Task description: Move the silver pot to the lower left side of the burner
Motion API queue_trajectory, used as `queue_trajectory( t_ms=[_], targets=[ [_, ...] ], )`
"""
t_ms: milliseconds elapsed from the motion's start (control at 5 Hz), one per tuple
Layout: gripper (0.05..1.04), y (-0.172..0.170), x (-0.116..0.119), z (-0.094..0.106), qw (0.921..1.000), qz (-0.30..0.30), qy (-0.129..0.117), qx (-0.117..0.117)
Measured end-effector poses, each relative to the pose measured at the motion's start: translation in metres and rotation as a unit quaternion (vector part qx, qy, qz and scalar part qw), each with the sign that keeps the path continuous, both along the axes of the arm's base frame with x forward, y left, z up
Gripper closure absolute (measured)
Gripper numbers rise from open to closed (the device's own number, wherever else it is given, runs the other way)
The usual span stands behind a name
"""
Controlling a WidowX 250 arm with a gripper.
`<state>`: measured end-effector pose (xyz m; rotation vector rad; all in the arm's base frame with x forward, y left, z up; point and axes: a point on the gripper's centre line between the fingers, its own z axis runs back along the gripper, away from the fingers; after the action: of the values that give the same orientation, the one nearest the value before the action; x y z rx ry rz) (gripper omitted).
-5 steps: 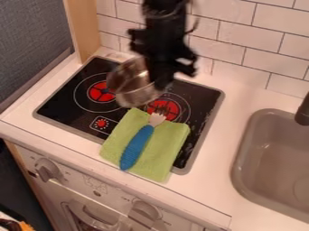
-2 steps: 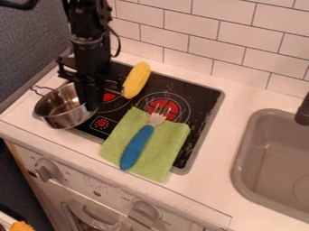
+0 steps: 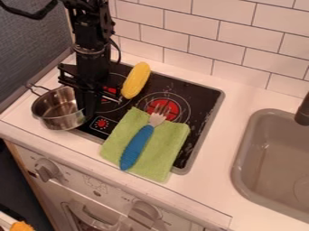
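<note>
See the silver pot (image 3: 59, 108) just left of the black pincer (image 3: 88, 112), right wall touching it or nearly so; can't tell from here whether clamped on the rim or already loosened. Looks close to upright, over the lower left corner of the black burner top (image 3: 205, 97) and partly over the pale counter (image 3: 211, 194), so probably near done (assuming firm contact underneath, hard to judge from this slant). Should handle as light, thin metal: stiff, not fragile, but slick along the curved wall and quick to tip from a one-sided hold. Best to pinch across the rim, on the side nearest the pincer, and keep level; could also use the wire handle (image 3: 39, 86), across the pot from the pincer, though likely to twist from there. For letting go, ease straight up so as not to drag the rim.

Expect a smooth, glassy surface, apt to let the pot skate. Mind the yellow corn (image 3: 136, 80) to the upper right of the pincer, and, lower right, the green cloth (image 3: 161, 153) with the blue-handled fork (image 3: 137, 146) on top. Find the grey sink (image 3: 274, 135) well off to the right, and the white tiled wall (image 3: 181, 20) behind the pincer.
</note>
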<state>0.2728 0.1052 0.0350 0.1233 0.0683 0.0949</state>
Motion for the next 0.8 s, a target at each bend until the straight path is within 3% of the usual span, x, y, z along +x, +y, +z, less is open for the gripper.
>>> queue_trajectory(
  t_ms=[200,400,600,800],
  targets=[
    [0.984,0.001,0.003,0.000,1.0000,0.001,-0.002,0.001],
    [0.820,-0.001,0.001,-0.001,1.0000,0.006,0.002,-0.007],
    [0.531,-0.008,-0.001,0.006,0.9994,-0.014,0.003,-0.032],
    [0.231,-0.019,0.001,0.020,0.9977,-0.036,-0.013,-0.055]
  ],
)
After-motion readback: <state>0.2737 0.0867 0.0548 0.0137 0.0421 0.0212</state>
